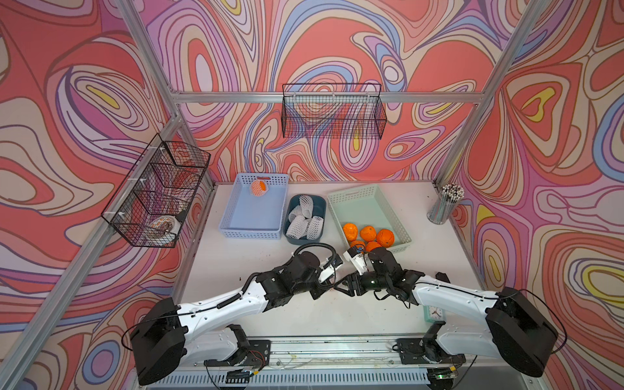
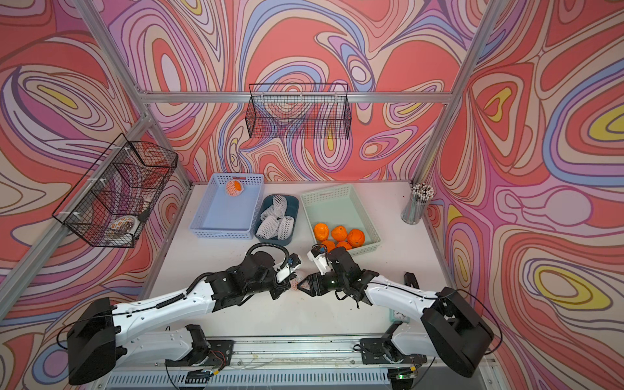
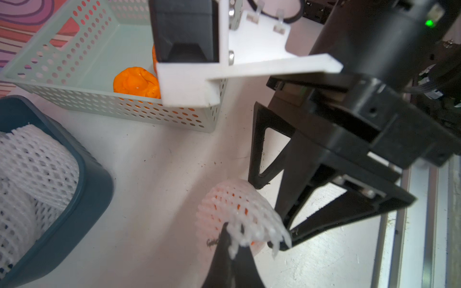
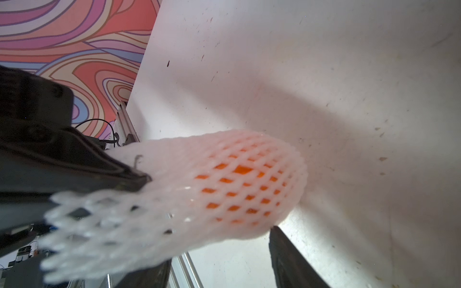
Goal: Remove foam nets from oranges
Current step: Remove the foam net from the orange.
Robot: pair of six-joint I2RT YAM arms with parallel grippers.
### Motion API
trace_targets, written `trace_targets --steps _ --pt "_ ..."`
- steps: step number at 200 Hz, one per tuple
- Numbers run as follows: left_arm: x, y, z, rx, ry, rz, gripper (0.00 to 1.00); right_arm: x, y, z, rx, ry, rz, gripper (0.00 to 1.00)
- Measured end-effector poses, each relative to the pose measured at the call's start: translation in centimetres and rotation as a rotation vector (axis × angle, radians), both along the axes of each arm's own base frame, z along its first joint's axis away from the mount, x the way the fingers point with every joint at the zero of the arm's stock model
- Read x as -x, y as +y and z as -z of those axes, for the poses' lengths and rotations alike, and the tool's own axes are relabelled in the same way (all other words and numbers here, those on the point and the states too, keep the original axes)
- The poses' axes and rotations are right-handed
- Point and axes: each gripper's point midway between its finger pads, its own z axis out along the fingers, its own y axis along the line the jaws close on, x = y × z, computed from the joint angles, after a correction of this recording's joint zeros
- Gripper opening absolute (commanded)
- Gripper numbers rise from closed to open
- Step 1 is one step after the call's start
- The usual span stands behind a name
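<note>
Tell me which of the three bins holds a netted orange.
The light blue basket: one netted orange sits at its far end. The dark teal bin holds only empty nets, the green basket only bare oranges.

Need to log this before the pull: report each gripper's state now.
The left gripper is shut on the loose end of the foam net.
The right gripper is open, jaws either side of the netted orange.

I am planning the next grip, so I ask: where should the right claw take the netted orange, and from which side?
Probably the round bulge where the orange shows through the foam net, across its widest part, coming from the end opposite the left claw. That claw is shut on the net's loose flat end, so the fruit end is free, and the open right claw faces it.
</note>
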Motion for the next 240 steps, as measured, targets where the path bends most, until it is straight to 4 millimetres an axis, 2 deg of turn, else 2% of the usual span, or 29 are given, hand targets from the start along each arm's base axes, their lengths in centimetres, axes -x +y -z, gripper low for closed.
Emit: trace_targets --steps 65,132,161,186,210,240 --pt "0.4 -0.3 0.5 0.015 0.073 0.019 0.0 -0.9 0.0 2.0 0.049 -0.01 0.012 0.61" --pt "0.7 -0.6 0.9 0.048 0.153 0.035 0.0 -1.7 0.3 1.8 0.044 -0.047 0.018 0.53" --pt "0.7 -0.7 1.2 0.055 0.183 0.035 0.0 -1.8 0.4 1.8 0.039 -0.052 0.018 0.44" --pt "0.8 -0.8 1.1 0.069 0.199 0.038 0.0 -1.9 0.7 1.3 0.019 -0.062 0.013 0.28" --pt "0.8 -1.0 0.9 0.087 0.212 0.04 0.0 -1.8 1.0 0.9 -0.005 -0.054 0.01 0.19" --pt "0.6 -1.2 1.0 0.103 0.229 0.037 0.0 -1.7 1.2 0.6 -0.023 -0.044 0.005 0.12"
